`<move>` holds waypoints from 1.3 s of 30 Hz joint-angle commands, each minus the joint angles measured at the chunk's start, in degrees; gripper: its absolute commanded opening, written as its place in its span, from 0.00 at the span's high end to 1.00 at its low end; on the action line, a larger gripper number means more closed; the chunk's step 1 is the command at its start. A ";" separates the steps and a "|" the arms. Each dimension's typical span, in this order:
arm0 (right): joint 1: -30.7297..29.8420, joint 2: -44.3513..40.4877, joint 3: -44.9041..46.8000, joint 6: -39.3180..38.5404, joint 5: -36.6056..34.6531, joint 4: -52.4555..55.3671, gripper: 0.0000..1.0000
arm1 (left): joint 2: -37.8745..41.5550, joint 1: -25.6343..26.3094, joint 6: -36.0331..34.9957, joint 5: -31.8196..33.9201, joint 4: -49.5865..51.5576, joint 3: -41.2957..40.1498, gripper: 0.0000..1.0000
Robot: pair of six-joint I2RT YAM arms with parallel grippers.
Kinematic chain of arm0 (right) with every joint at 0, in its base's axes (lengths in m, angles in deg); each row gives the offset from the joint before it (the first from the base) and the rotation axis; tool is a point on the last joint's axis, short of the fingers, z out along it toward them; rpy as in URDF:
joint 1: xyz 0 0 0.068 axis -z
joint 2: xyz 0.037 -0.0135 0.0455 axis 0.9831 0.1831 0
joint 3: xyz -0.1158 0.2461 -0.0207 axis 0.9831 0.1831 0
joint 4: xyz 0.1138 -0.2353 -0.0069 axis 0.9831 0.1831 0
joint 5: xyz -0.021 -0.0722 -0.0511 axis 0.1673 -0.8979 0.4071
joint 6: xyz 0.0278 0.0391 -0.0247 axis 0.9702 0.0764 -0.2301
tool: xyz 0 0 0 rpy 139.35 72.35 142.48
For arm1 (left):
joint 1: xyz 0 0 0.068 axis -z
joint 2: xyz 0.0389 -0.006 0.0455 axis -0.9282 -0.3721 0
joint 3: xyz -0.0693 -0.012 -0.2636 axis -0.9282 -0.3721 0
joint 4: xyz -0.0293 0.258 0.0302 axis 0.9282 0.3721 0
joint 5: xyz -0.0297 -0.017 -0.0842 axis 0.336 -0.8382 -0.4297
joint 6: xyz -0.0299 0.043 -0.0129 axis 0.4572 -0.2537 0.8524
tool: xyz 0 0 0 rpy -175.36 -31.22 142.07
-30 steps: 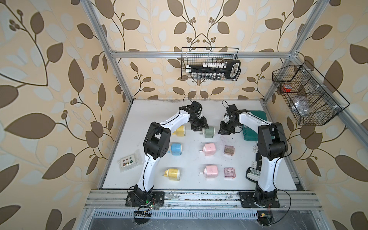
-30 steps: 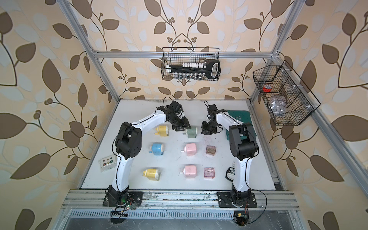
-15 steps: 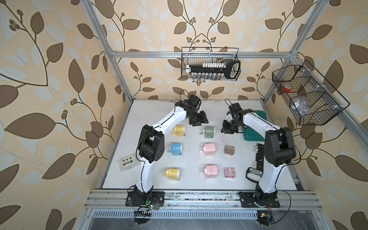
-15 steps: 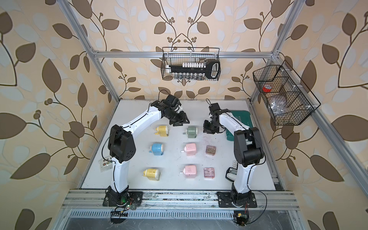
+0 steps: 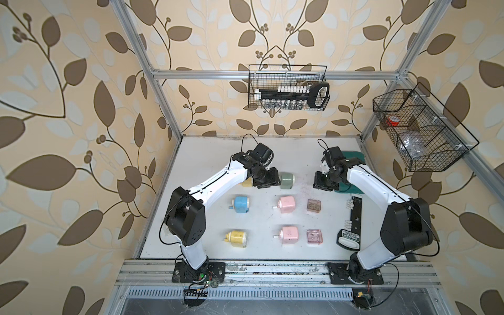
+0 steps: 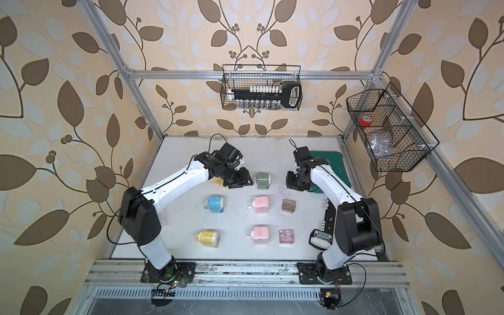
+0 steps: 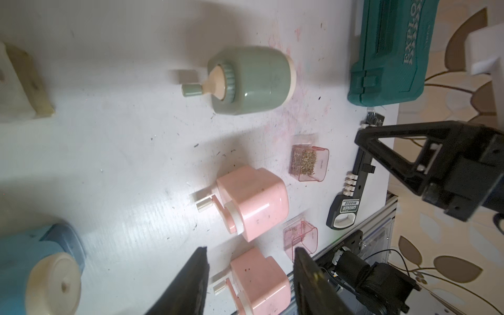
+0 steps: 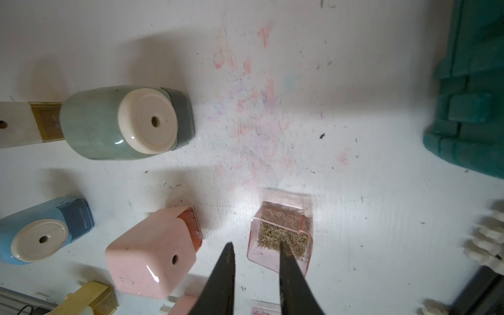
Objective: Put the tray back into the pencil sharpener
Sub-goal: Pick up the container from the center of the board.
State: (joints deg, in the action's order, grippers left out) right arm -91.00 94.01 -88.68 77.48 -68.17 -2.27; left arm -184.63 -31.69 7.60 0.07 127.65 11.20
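Note:
Two pink pencil sharpeners (image 5: 286, 204) (image 5: 289, 234) lie on the white table, each with a clear pink tray beside it. The far tray (image 5: 314, 205) holds shavings; the near tray (image 5: 314, 236) looks almost empty. In the right wrist view the far sharpener's (image 8: 152, 251) open slot faces the shavings tray (image 8: 281, 234). My right gripper (image 8: 256, 248) hovers open above the gap between them, holding nothing. My left gripper (image 7: 251, 272) is open and empty above the table beside the green sharpener (image 5: 287, 180), which has its tray in.
A teal case (image 5: 351, 163) lies behind the right arm and a black socket holder (image 5: 351, 223) beside it. Blue (image 5: 241, 203) and yellow (image 5: 236, 237) sharpeners lie to the left; another yellow one (image 5: 246, 182) is half hidden under the left arm. Wire baskets (image 5: 287, 90) hang on the walls.
Both arms have drawn their elbows outward and toward the front. The left gripper swung away from the green sharpener and back beside it; the right gripper shifted slightly right. No object moved.

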 commanded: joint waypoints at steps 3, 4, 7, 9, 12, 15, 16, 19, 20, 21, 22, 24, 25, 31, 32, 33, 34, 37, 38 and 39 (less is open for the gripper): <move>0.30 -4.42 4.61 -0.94 -2.21 1.45 0.74 | 7.39 2.32 6.16 3.22 -6.52 -9.20 0.48; 0.30 -4.75 5.22 -0.98 -2.24 1.45 0.74 | 8.39 2.74 7.22 3.62 -7.48 -10.99 0.48; 0.33 -5.64 6.82 -1.25 -2.65 1.23 0.74 | 10.85 3.50 10.83 4.52 -9.90 -15.37 0.47; 0.33 -6.33 7.70 -1.42 -3.14 1.19 0.73 | 12.36 3.69 13.53 5.47 -11.02 -17.67 0.46; 0.38 -7.32 9.26 -1.36 -4.07 0.74 0.73 | 14.12 4.18 16.84 5.91 -13.29 -20.27 0.45; 0.37 -7.86 10.94 -1.05 -4.20 -0.07 0.73 | 14.39 4.49 18.21 6.28 -13.89 -21.16 0.45; 0.32 -7.87 11.49 -0.79 -4.19 -0.40 0.73 | 14.30 4.58 18.35 6.43 -13.84 -21.13 0.45; 0.33 -7.19 12.82 -0.30 -3.83 -1.33 0.73 | 13.90 4.75 18.78 6.52 -14.42 -21.41 0.45; 0.29 -6.87 13.07 -0.21 -3.73 -1.52 0.73 | 13.73 4.76 18.95 6.51 -14.76 -21.52 0.45; 0.23 -6.44 13.22 -0.13 -3.52 -1.62 0.73 | 13.56 4.84 18.96 6.35 -15.00 -21.66 0.45; 0.15 -6.09 13.29 -0.13 -3.40 -1.79 0.73 | 13.39 4.84 18.96 6.28 -15.35 -21.70 0.45; -0.17 -4.98 13.16 -0.19 -2.55 -1.95 0.73 | 12.98 4.84 18.87 5.95 -15.85 -21.72 0.46; -0.37 -4.44 13.06 -0.32 -2.31 -1.91 0.73 | 12.88 4.84 18.87 5.92 -16.12 -21.94 0.46; -1.67 -0.72 12.57 -0.08 -4.10 -1.71 0.73 | 11.91 4.84 18.62 5.35 -17.25 -22.21 0.46; -1.78 -0.29 12.61 0.12 -4.46 -1.78 0.74 | 11.78 4.84 18.61 5.23 -17.47 -22.30 0.46; -1.95 0.02 12.61 0.31 -5.16 -1.80 0.74 | 11.71 4.84 18.61 5.03 -17.58 -22.39 0.46; -2.13 0.28 12.61 0.37 -5.74 -1.81 0.74 | 11.56 4.87 18.61 5.05 -17.71 -22.43 0.46; -2.99 1.27 12.43 0.84 -7.30 -1.88 0.75 | 10.88 4.87 18.46 4.54 -18.15 -22.56 0.48; -3.19 1.80 12.32 0.91 -7.33 -2.02 0.75 | 10.65 4.93 18.35 4.19 -18.38 -22.41 0.48; -3.39 2.29 12.28 1.03 -7.30 -2.14 0.76 | 10.47 4.93 18.34 4.01 -18.51 -22.50 0.48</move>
State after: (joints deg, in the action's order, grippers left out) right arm -93.67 94.64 -76.13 77.65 -73.63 -4.13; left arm -173.57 -27.23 25.88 4.72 110.51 -11.03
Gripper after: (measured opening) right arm 0.243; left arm 0.522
